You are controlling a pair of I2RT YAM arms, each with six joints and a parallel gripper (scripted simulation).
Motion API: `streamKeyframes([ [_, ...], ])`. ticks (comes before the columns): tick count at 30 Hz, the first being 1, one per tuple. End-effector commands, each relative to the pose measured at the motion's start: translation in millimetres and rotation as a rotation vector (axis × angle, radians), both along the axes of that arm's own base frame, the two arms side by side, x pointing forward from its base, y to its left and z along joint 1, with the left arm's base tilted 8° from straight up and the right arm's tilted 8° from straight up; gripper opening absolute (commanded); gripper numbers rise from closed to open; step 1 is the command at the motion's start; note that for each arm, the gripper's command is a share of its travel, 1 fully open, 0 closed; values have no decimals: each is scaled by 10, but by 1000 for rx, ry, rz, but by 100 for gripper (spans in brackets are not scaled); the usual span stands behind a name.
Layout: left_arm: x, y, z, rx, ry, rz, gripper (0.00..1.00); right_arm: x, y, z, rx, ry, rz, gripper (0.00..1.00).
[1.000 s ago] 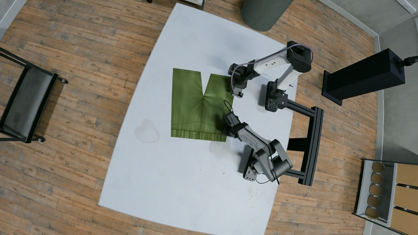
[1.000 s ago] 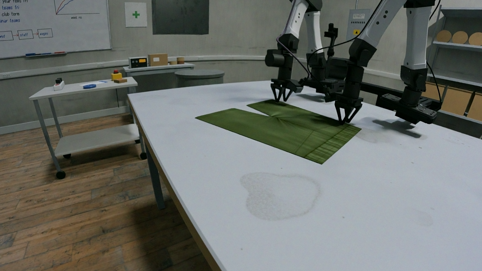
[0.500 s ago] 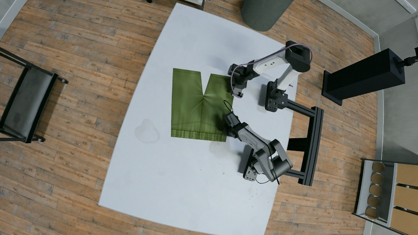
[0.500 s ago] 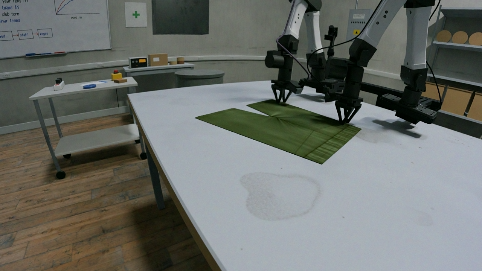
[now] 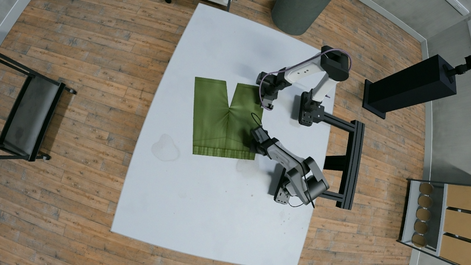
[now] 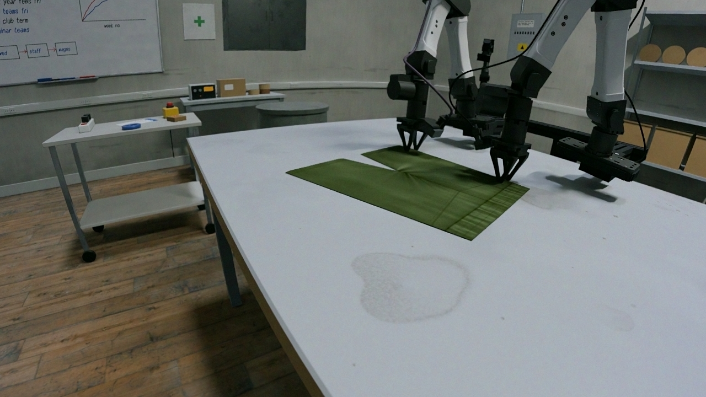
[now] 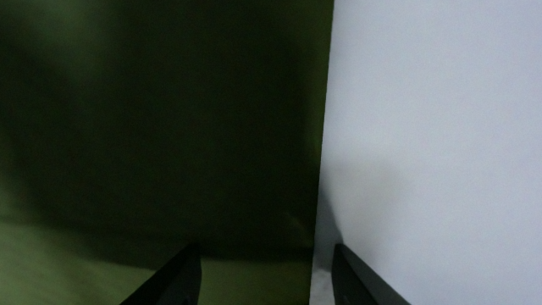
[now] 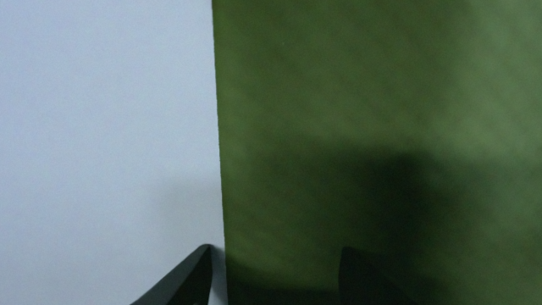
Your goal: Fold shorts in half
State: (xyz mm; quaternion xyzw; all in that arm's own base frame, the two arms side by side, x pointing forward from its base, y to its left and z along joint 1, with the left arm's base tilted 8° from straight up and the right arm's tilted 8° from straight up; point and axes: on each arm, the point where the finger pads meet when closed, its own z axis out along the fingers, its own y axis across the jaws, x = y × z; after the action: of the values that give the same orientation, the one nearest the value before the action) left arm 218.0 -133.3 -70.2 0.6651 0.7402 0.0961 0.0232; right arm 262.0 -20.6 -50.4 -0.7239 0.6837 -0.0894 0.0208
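One shorts [image 5: 210, 115] [image 6: 375, 187] [image 7: 148, 127] [image 8: 339, 85], apparently two claws [image 5: 261, 95] [image 5: 253, 148] [image 6: 412, 149] [image 6: 502, 180] [image 7: 268, 250] [image 8: 276, 250]
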Motion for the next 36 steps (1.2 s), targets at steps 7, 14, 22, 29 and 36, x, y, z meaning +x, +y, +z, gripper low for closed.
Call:
streamKeyframes([
  [7,145,42,-39,20,-45,8,36,126,23,-46,4,-43,6,36],
  [14,136,117,-79,46,-68,11,36,120,43,-77,13,-64,11,36],
  [22,188,108,-71,41,-74,15,36,106,51,-107,14,-53,12,36],
  [29,194,101,-67,40,-75,11,25,131,44,-97,14,-58,8,25],
  [36,302,112,-45,62,-197,31,25,136,23,-109,16,-93,11,25],
])
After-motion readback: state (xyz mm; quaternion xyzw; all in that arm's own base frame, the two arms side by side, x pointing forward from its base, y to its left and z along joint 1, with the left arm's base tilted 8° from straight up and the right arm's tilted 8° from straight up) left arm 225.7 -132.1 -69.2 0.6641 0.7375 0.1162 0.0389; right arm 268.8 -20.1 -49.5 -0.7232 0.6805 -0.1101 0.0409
